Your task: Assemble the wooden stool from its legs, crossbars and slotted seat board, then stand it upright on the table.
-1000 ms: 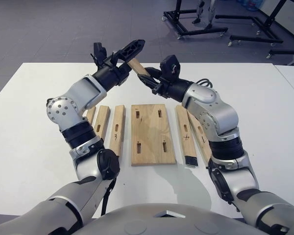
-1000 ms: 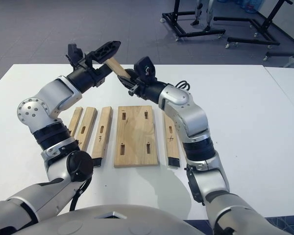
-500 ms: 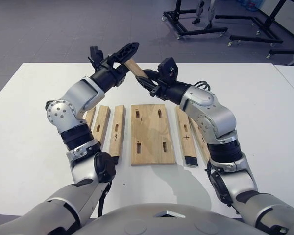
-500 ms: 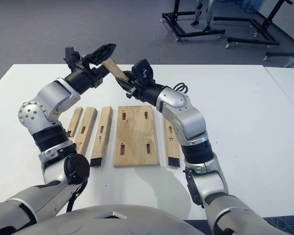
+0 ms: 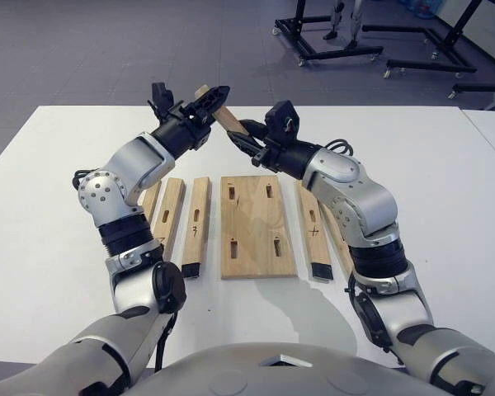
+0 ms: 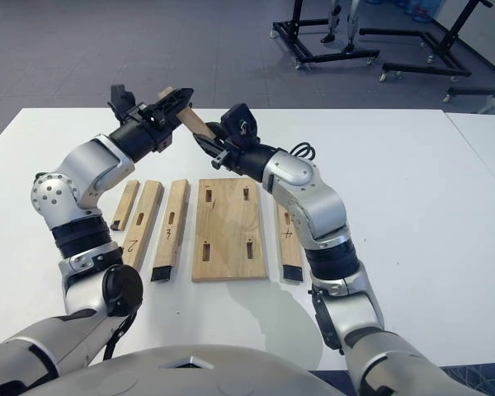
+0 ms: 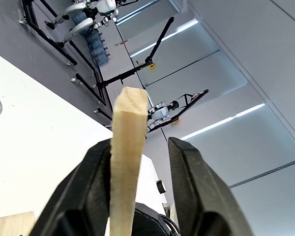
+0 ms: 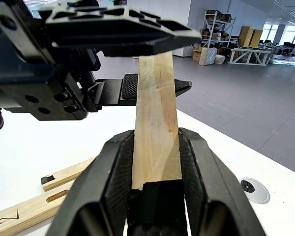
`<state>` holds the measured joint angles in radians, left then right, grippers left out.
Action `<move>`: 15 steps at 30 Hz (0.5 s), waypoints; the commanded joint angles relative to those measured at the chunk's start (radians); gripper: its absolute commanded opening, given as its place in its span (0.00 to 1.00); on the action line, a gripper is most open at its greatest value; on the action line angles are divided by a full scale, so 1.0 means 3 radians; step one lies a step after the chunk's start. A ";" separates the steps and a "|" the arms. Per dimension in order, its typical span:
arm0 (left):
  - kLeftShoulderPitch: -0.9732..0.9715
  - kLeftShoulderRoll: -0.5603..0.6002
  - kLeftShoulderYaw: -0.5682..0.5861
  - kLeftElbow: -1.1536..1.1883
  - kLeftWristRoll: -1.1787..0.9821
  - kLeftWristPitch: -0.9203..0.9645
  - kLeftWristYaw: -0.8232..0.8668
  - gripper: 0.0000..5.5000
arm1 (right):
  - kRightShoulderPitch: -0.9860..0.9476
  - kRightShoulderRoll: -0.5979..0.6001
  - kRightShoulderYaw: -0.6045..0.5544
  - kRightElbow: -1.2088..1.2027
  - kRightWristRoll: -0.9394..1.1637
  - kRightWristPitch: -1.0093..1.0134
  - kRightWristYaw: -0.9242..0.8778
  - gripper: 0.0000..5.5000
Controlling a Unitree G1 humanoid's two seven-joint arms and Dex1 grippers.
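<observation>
White tabletop (image 5: 58, 173), workshop floor beyond: left legs (image 5: 197, 223) lie flat beside the slotted seat board (image 5: 256, 227) at centre. Raised over the far side, my left claw (image 5: 214, 96) sits part-open around the crossbar (image 5: 228, 120); my right claw (image 5: 244, 137) clamps its lower end. The right legs (image 5: 312, 227) lie alongside.

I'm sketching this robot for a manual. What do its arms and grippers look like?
Left arm and right arm: rounded silver-grey shells, black ribbed joints. Left gripper and right gripper: black, two tapering fingers each. A black cable loops by the right wrist.
</observation>
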<state>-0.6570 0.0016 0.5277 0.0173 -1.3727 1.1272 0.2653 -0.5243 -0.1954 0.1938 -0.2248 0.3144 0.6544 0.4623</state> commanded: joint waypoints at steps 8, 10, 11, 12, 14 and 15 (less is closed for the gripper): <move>0.0122 0.0129 -0.0252 -0.0016 -0.0118 -0.0136 0.0012 0.07 | 0.0038 0.0015 0.0046 -0.0110 0.0004 0.0107 0.0017 0.23; 0.0144 0.0150 -0.0300 -0.0036 -0.0120 -0.0143 -0.0003 0.07 | 0.0043 0.0001 0.0065 -0.0127 -0.0006 0.0111 0.0032 0.23; 0.0160 0.0158 -0.0317 -0.0043 -0.0126 -0.0152 -0.0003 0.07 | 0.0050 -0.0006 0.0069 -0.0137 -0.0007 0.0112 0.0038 0.23; 0.0174 0.0165 -0.0325 -0.0044 -0.0134 -0.0167 0.0000 0.07 | 0.0056 -0.0012 0.0069 -0.0145 -0.0005 0.0112 0.0041 0.23; 0.0192 0.0186 -0.0336 -0.0039 -0.0157 -0.0197 0.0004 0.07 | 0.0062 -0.0025 0.0057 -0.0153 0.0002 0.0114 0.0044 0.23; 0.0199 0.0200 -0.0342 -0.0039 -0.0165 -0.0213 0.0003 0.07 | 0.0065 -0.0024 0.0039 -0.0150 0.0018 0.0141 0.0038 0.23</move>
<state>-0.6009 0.0540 0.4451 0.0132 -1.4051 1.0670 0.2654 -0.5085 -0.1997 0.2012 -0.2538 0.3143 0.6747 0.4671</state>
